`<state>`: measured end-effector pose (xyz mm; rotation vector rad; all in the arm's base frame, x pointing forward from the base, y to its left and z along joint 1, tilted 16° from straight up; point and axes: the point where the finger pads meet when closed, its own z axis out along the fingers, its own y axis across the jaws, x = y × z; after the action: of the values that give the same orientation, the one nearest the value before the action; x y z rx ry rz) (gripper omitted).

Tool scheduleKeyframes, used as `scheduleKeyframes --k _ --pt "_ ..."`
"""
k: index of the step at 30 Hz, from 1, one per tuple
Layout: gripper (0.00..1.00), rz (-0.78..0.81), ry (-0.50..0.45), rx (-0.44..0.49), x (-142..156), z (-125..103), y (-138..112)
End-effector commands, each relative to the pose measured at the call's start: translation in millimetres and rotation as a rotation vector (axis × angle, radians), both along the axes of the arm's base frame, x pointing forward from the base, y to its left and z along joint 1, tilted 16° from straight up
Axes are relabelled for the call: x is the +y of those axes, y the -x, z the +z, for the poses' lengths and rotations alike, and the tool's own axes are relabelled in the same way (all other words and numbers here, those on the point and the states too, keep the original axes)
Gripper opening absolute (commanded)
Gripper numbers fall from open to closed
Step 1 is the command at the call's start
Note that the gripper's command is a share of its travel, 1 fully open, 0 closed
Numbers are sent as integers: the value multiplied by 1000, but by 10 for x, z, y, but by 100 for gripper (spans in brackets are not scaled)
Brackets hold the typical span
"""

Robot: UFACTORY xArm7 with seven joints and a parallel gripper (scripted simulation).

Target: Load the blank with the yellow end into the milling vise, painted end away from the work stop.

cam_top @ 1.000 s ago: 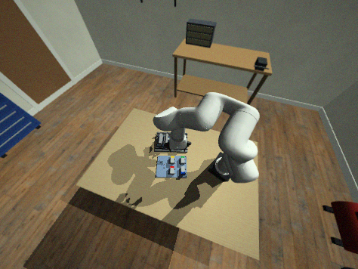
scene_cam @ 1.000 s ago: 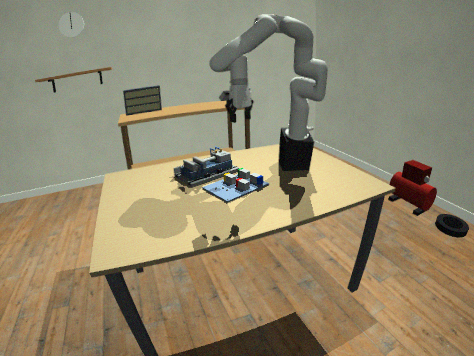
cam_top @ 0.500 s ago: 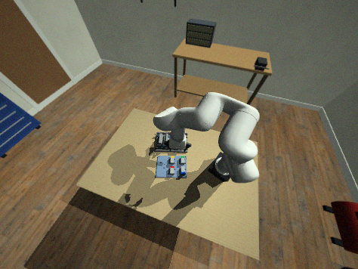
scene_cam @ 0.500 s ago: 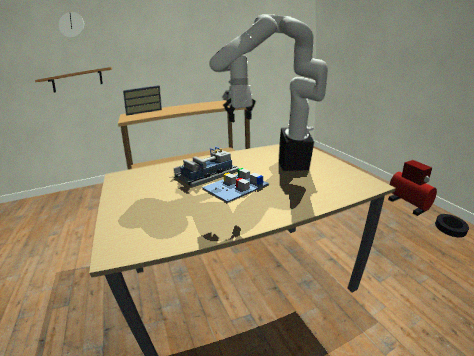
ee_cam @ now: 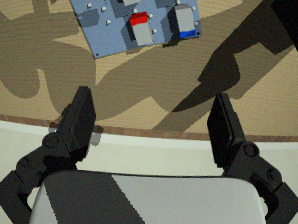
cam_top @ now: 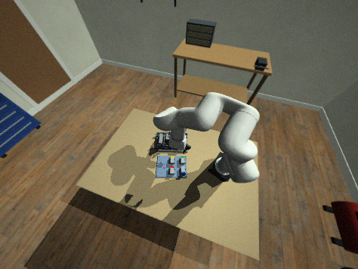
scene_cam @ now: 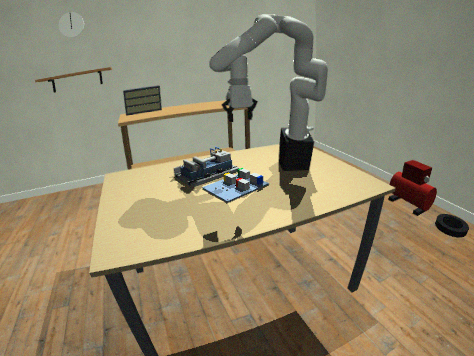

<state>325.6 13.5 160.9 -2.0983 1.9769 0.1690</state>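
Room, grey walls, wood-plank floor
1 wooden workbench, far side, 1 slatted grey cabinet on its left end; 1 wall shelf, 2 brackets; 1 round clock, far left; 1 red compressor, right; 1 black tyre beside it; hard shadows.

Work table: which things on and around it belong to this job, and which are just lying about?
Job:
- yellow-ended grey blank
- blue-grey milling vise
- flat blue infeed plate

Lying about:
- red cylindrical machine
- black ring
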Motion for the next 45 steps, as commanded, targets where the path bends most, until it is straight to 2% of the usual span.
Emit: scheduleKeyframes --k 1,4,11,21,28,38,45 --pt "100 -101 -7 24 -5 8 -7" --pt "100 -168 -13 42 -5 8 -7" --pt "100 -168 -13 42 -5 8 -7" --pt "100 -383 -33 100 -5 7 -7" --pt "100 -383 -33 100 -5 7 -7" --pt "100 -595 -51 157 -5 7 -7" --pt "100 -595 -51 157 -5 7 -7"
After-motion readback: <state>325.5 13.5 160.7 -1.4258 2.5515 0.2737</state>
